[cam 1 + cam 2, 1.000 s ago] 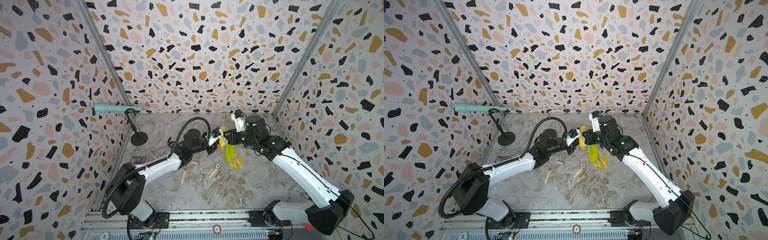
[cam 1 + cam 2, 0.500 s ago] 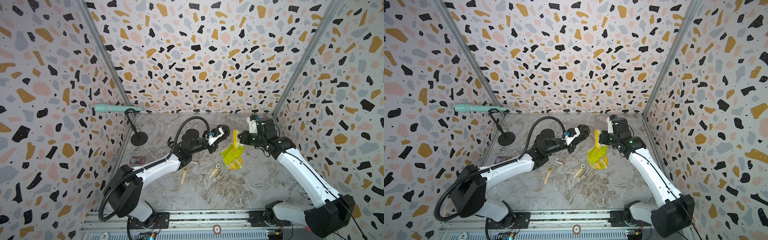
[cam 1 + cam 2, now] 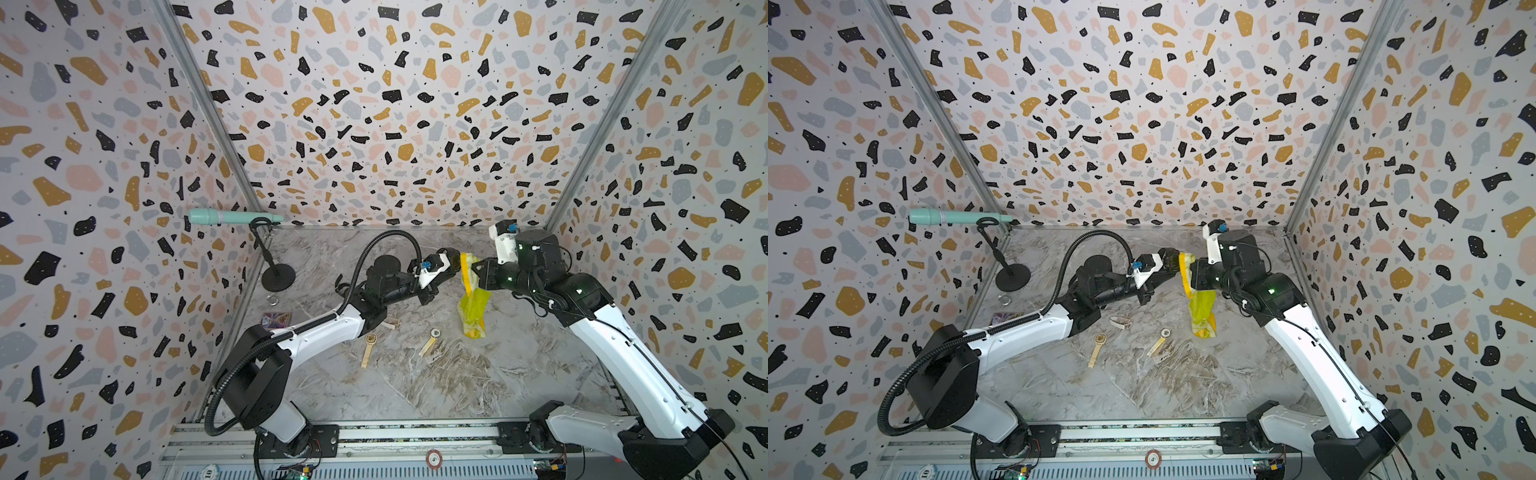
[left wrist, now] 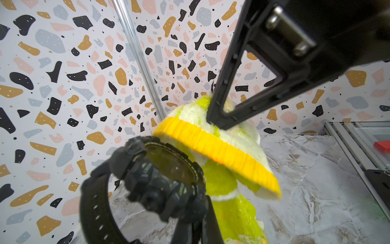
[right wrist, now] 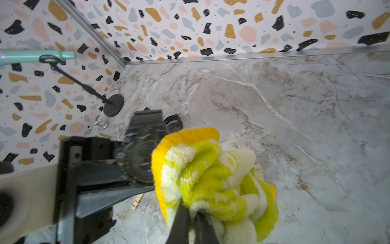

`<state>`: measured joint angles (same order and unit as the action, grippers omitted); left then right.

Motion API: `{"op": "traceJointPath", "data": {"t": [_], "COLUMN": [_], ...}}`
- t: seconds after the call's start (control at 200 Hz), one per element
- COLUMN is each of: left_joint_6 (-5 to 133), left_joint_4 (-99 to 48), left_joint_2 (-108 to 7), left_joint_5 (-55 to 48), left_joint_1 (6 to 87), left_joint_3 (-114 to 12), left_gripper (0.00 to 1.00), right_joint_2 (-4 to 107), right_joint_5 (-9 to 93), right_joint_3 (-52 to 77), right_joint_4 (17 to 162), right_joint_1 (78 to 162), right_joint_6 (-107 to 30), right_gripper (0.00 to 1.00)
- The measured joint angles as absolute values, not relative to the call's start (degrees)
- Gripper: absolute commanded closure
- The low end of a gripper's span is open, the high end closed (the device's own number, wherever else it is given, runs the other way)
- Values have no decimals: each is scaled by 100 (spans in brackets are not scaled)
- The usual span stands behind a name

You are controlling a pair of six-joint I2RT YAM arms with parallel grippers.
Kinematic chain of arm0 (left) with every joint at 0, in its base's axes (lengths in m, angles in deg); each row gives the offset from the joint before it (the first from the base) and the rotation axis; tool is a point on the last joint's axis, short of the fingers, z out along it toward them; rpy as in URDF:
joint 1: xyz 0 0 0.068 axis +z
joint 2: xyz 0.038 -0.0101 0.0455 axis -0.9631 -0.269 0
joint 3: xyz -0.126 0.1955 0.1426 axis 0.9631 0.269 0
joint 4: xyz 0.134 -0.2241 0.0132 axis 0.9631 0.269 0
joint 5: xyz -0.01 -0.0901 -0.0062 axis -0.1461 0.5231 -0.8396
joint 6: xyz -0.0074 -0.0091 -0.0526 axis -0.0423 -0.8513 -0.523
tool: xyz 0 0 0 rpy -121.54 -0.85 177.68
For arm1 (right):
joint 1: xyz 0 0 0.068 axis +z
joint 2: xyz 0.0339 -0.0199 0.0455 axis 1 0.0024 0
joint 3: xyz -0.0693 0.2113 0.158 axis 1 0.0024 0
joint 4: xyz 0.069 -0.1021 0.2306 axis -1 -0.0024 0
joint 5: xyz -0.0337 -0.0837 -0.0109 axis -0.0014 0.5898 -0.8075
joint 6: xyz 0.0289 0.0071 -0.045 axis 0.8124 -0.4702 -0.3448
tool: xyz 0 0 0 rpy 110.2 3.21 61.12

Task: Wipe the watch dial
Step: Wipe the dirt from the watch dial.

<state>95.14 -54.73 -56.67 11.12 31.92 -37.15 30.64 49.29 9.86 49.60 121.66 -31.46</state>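
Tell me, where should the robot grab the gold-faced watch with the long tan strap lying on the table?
The gold-faced, tan-strapped watch lies flat on the grey marble table. Pinch its round case from straight above, jaws across its bare sides: the case probably stands thicker than the thin strap hugging the surface.

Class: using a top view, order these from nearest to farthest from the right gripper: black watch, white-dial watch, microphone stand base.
1. black watch, held up right beside the right gripper.
2. white-dial watch, lying mid-table, nearer the camera.
3. microphone stand base, by the left wall.
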Motion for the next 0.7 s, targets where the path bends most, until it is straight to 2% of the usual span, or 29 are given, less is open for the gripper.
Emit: {"op": "traceJointPath", "data": {"t": [0.24,0.531,0.696], "left_joint_6": [9414,9348,9280], "left_joint_4": [-5466,-5289,-5212], "left_joint_2": [-5706,-5706,-5743], "left_joint_5": [1107,972,937], "left_joint_1": [3198,3288,3299], "left_joint_3": [-3715,-3715,-3715], "left_gripper": [100,100,100], "right_joint_2": [3305,3722,3843], "right_joint_5": [4966,5074,4988], "right_joint_3": [986,785,837], "right_joint_4": [5170,5207,5251], "right_joint_1": [12566,12557,12264], "right_joint_6": [-3137,-3137,-3022], "right_gripper": [100,100,100]}}
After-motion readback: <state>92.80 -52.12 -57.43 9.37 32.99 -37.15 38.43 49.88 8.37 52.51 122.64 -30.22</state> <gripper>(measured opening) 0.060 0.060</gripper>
